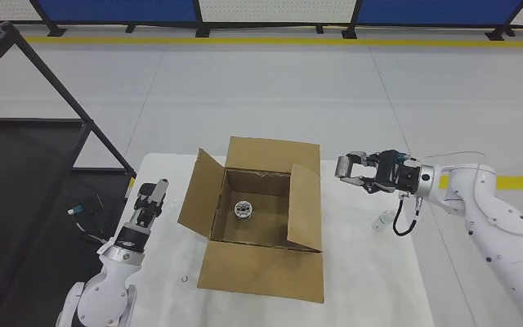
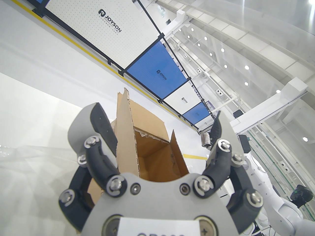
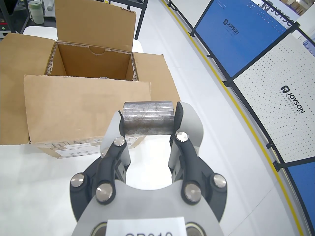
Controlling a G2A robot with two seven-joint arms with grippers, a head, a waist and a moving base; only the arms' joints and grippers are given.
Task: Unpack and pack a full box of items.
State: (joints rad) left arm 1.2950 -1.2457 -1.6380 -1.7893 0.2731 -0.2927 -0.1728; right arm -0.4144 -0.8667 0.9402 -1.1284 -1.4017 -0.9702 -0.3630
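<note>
An open cardboard box (image 1: pixel 260 270) stands mid-table with its flaps spread; a round metal part (image 1: pixel 243 210) lies on its floor. My right gripper (image 3: pixel 149 113) is shut on a short steel cylinder (image 3: pixel 147 124), held level in the air just outside the box's right flap (image 3: pixel 86 104). From above, that gripper (image 1: pixel 346 172) hovers to the right of the box with the cylinder (image 1: pixel 342 167) at its tip. My left gripper (image 1: pixel 154 196) is over the table to the left of the box, open and holding nothing. Its wrist view looks up past its fingers (image 2: pixel 103 124) at the box's left flap (image 2: pixel 125 133).
A small ring (image 1: pixel 186 279) lies on the white table near the box's front left corner. A clear bottle-like item (image 1: pixel 382 219) sits on the table under the right arm. A black rack (image 1: pixel 57 155) stands left of the table.
</note>
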